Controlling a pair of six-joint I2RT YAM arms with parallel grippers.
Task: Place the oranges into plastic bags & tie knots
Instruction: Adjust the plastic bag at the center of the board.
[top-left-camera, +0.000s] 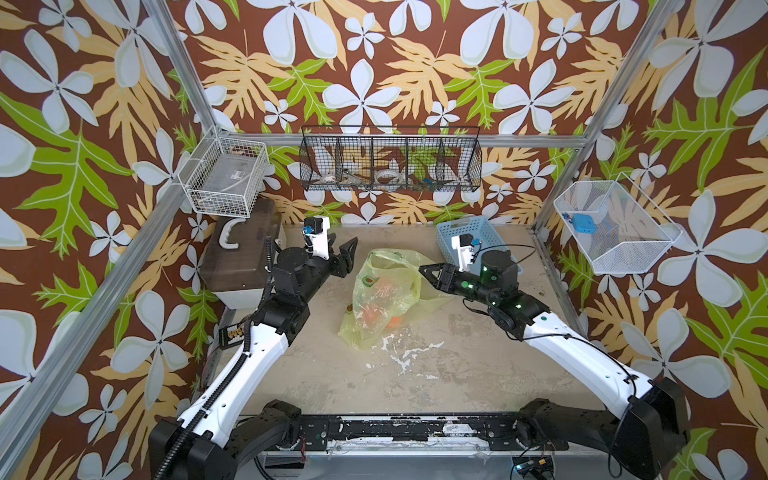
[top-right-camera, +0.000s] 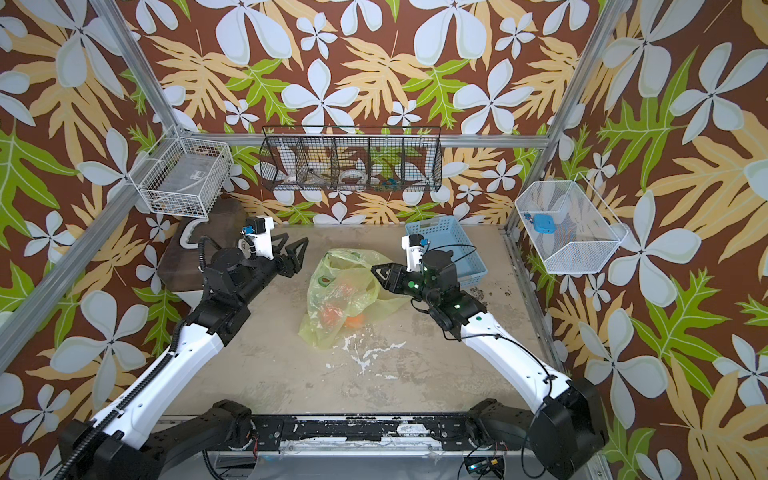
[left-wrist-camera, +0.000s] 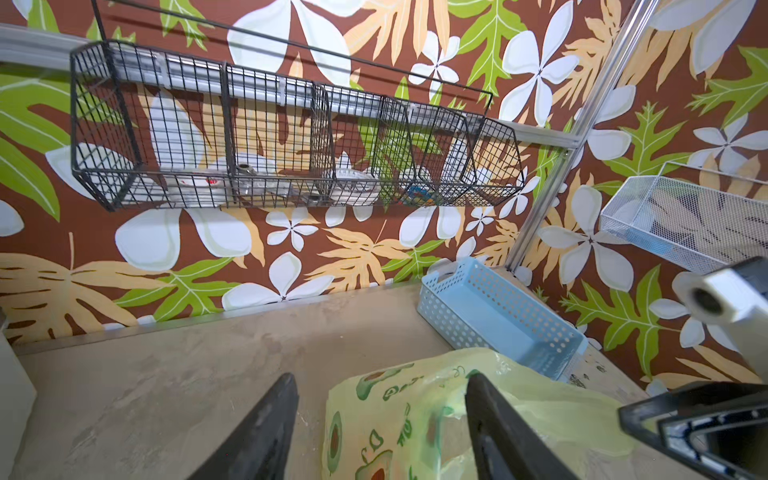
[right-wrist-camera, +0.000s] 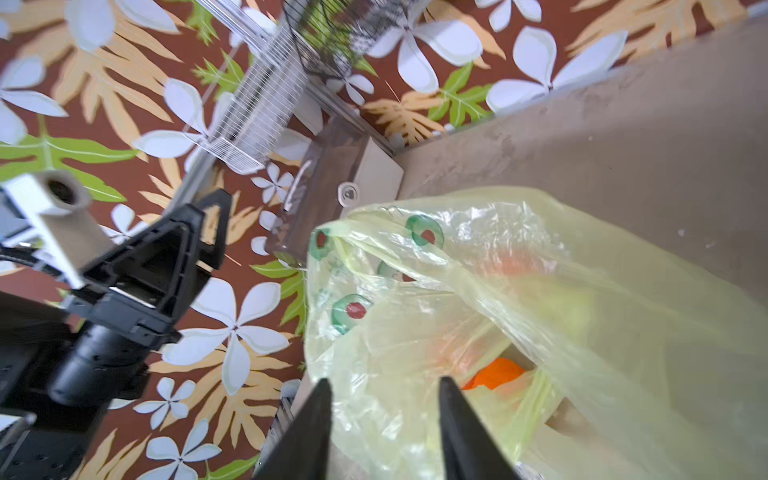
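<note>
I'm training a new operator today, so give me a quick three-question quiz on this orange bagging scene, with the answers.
1. True or false: the blue basket has fruit in it.
2. Where is the yellow-green bag? A, in the basket; B, on the table; C, hanging from a gripper.
3. Are the left gripper and right gripper open or shut?
Key: 1 false, the oranges show through the bag; 2 B; 3 both open.
</note>
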